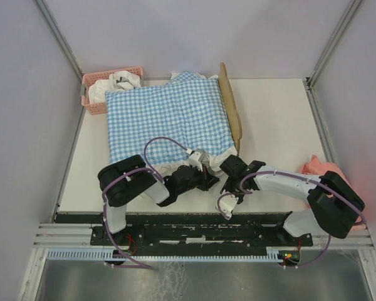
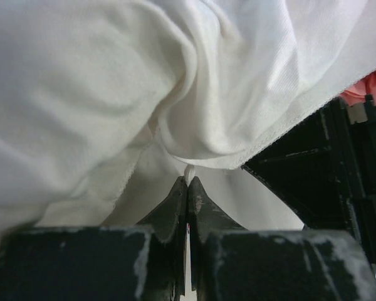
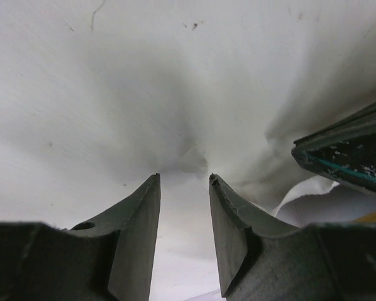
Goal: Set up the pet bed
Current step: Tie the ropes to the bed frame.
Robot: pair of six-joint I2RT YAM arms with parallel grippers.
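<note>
Left hand point(image 2: 188, 183) is pinched tight on a thin tab of white cloth point(image 2: 113, 94), a soft knit with a stitched hem that billows in heavy folds at twelve o'clock of my fingers. I judge I hold it there so the edge can be drawn taut. My right hand point(image 3: 185, 182) stands apart, its fingers open just over the bare white bench top, probably ready for a second hold. The pet bed point(image 1: 231, 110) lies at twelve o'clock from both hands on the bench point(image 1: 276, 125), mostly buried under blue-white gingham bedding point(image 1: 169, 116). Only its pale wood headboard, seen edge-on, shows along the three o'clock side.
</note>
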